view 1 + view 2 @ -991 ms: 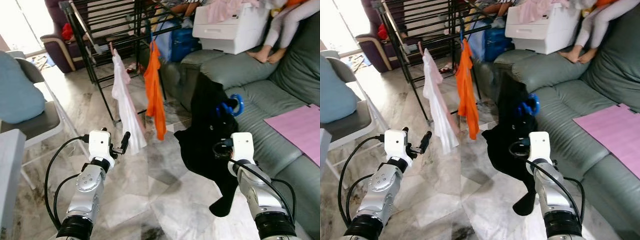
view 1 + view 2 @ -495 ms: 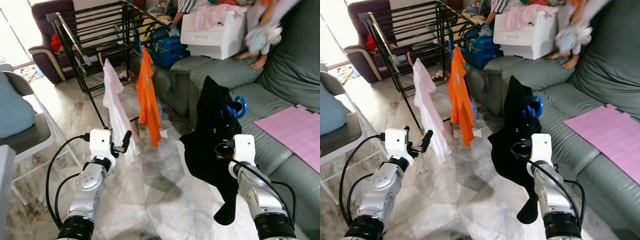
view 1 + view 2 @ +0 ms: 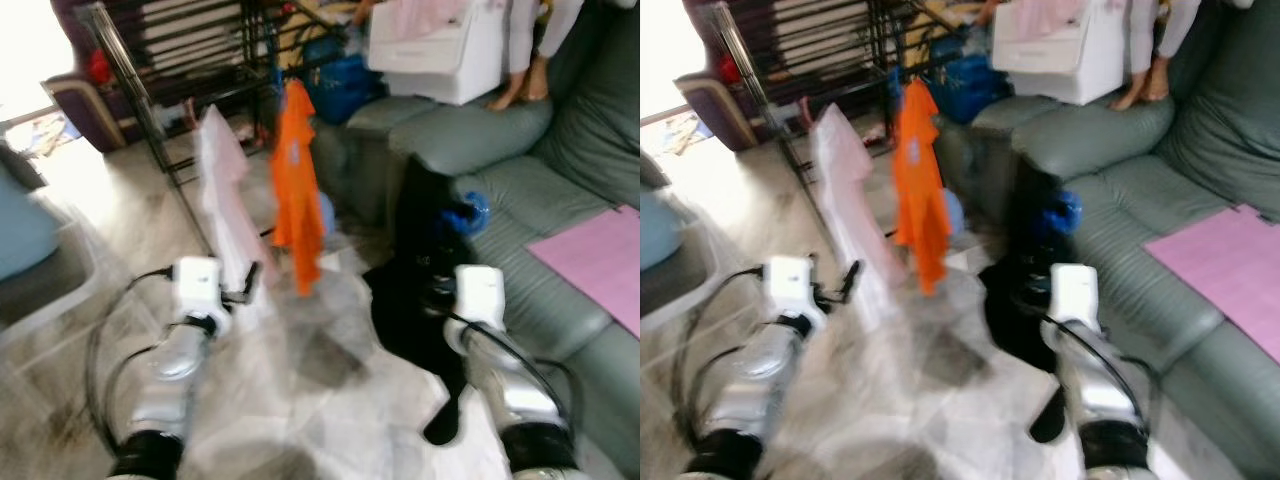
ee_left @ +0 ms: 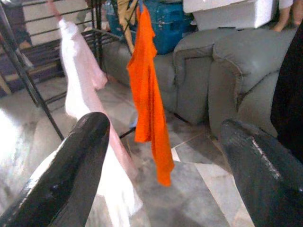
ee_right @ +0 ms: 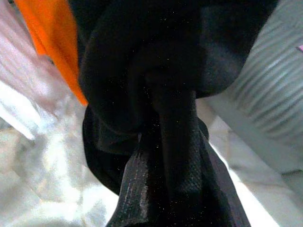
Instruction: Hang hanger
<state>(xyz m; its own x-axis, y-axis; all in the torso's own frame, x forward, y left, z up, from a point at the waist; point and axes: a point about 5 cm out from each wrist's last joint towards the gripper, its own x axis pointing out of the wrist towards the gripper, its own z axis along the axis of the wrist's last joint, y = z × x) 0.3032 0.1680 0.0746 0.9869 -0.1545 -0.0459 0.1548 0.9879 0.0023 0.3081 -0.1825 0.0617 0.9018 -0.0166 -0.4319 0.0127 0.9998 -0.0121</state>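
I see the grey-green sofa [image 3: 560,190] filling the scene from 12 to 4 o'clock; both head views are blurred. A pink mat [image 3: 600,262] lies on its seat at 3 o'clock, and a white box [image 3: 445,50] sits on its arm at 1 o'clock, with a person's legs [image 3: 525,50] beside it. The black drying rack [image 3: 170,80] stands at 11 o'clock. A white garment [image 3: 228,210] and an orange garment [image 3: 296,190] hang from it side by side, long axes vertical, hems toward the marble floor [image 3: 310,400].

A black garment [image 3: 425,290] hangs on a blue hanger [image 3: 465,212] just right of centre, well apart from the rack. Its long axis runs vertical, tail dropping toward 5 o'clock near the floor; the hanger's blue top points up. My right gripper [image 5: 161,137] is buried in the black cloth, fingers clenched on the black garment.

My left gripper [image 4: 161,161] is held forward at 8 o'clock, just beside the white garment, fingers [image 4: 71,175] spread wide and holding nothing, aimed at the orange garment.
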